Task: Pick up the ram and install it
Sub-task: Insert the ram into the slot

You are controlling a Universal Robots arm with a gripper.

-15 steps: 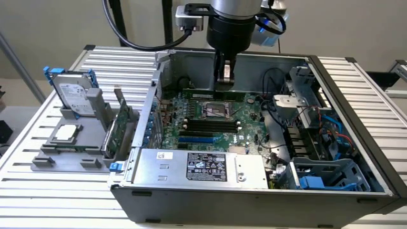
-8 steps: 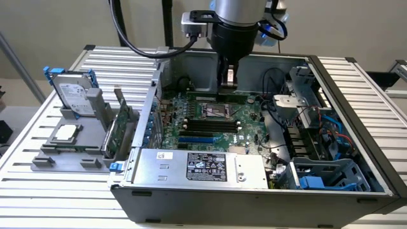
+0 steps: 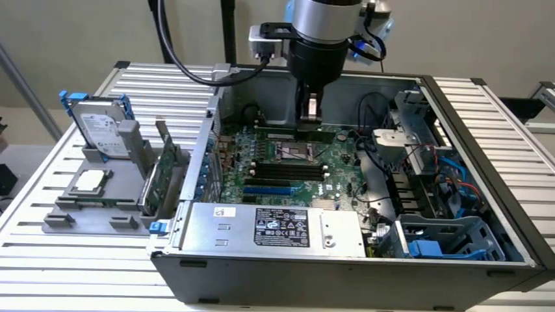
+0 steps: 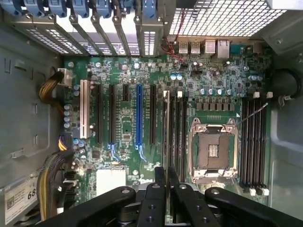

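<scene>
My gripper [image 3: 310, 119] reaches down into the open computer case [image 3: 485, 162] and is shut on the ram [image 3: 282, 134], a long thin green stick held level and low over the motherboard [image 3: 338, 175]. The ram is above the memory slots between the CPU socket and the blue slot. In the wrist view the ram [image 4: 166, 132] appears edge-on, running out from between the black fingers [image 4: 156, 189] of my gripper [image 4: 166, 182] in line with the black memory slots [image 4: 178, 127] beside the socket [image 4: 211, 151]. It is not seated in a slot.
On the exterior view's left, a grey holder [image 3: 61, 218] carries a hard drive [image 3: 100, 127], a green expansion card [image 3: 160, 170] and a silver processor chip [image 3: 91, 182]. Inside the case are the power supply [image 3: 269, 227], cables [image 3: 381, 140] and a drive cage [image 3: 442, 240].
</scene>
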